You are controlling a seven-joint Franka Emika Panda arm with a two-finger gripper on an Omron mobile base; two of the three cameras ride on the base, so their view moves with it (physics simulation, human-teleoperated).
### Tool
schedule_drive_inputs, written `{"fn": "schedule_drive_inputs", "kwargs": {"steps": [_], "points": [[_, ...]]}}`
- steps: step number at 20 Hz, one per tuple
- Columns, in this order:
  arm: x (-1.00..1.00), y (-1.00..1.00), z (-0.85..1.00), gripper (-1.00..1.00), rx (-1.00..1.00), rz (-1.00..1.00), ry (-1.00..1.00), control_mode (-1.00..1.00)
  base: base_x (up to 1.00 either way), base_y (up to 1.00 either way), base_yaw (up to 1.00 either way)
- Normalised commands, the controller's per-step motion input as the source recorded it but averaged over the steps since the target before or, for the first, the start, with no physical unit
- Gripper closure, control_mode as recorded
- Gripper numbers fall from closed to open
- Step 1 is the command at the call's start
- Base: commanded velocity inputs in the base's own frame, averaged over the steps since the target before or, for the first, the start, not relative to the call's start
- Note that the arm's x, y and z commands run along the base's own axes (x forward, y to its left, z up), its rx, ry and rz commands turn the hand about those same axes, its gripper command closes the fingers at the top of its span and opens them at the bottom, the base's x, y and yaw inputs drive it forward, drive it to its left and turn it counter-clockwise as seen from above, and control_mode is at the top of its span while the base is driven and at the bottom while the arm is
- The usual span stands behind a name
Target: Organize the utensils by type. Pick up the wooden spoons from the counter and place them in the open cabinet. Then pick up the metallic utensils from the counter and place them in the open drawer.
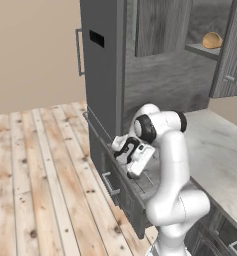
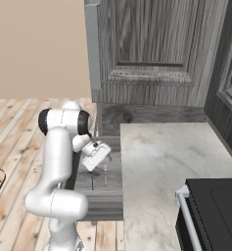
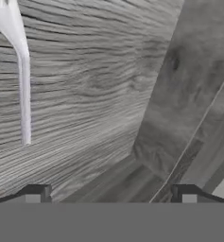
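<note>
The claw (image 3: pixel 111 196) is hanging over the open drawer (image 2: pixel 100 184), its jaws standing wide with nothing between them. Inside the drawer a silver utensil (image 3: pixel 20 71) is lying flat on the wood-grain floor; in the hand view it looks like a fork, tines at the top edge, slim handle running down the left side. The right base view is showing a thin silver piece (image 2: pixel 105 175) on the drawer floor just below the claw, probably the same one. The table (image 2: pixel 161 171) to the right of the drawer is showing bare marble in both base views. Far right, the cabinet (image 1: pixel 225 60) is standing open with a round tan thing (image 1: pixel 212 40) on its shelf.

By the look of it, the utensil is going to handle as a light, stiff and slippery piece: thin polished metal lying flush on a flat board, leaving little for the fingers to get under. If it needs lifting again, the best hold is probably across the handle near its middle, jaws square to its length, pinching narrow so it is not twisting or sliding out.
</note>
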Motion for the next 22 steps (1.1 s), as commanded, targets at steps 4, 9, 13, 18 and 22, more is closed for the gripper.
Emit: {"fn": "schedule_drive_inputs", "kwargs": {"steps": [4, 9, 13, 18, 22], "points": [[-0.26, 0.00, 0.48, -1.00, -0.04, 0.12, 0.29, -1.00, 0.00, 0.00, 0.00], [-0.45, -0.01, 0.59, -1.00, 0.12, 0.07, 0.10, -1.00, 0.00, 0.00, 0.00], [-0.70, 0.00, 0.42, -1.00, 0.39, 0.00, -0.04, -1.00, 0.00, 0.00, 0.00], [-0.78, 0.00, 0.45, -1.00, 0.50, 0.00, -0.20, -1.00, 0.00, 0.00, 0.00], [-0.66, 0.01, 0.73, -1.00, 0.22, 0.00, -0.12, -1.00, 0.00, 0.00, 0.00]]}}
